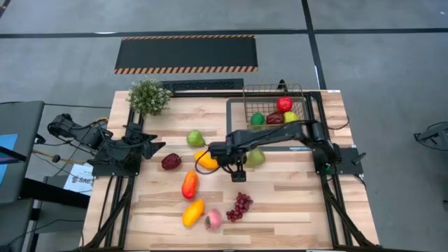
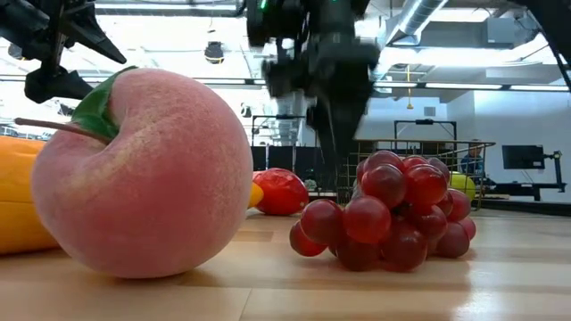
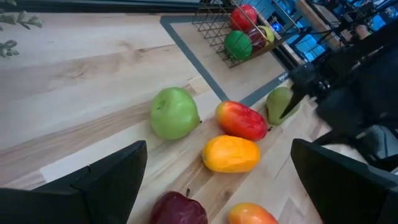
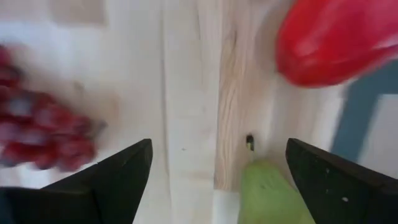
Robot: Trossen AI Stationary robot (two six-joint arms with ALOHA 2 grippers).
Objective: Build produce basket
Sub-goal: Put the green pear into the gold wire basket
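The wire-mesh basket stands at the table's far right and holds a red apple, a green lime, a dark red piece and a yellow-green fruit. Loose produce lies on the wood: a green fruit, an orange mango, a green pear, a dark red piece, a red-orange piece, a yellow one, a pink peach and purple grapes. My right gripper hangs open and empty between the pear and the grapes, pointing down. My left gripper is open and empty at the left.
A green potted plant stands at the far left corner. A flat grey-framed mat lies under the basket. My right arm stretches across the table's middle above the mango and pear. In the low view the peach and grapes lie near the front edge.
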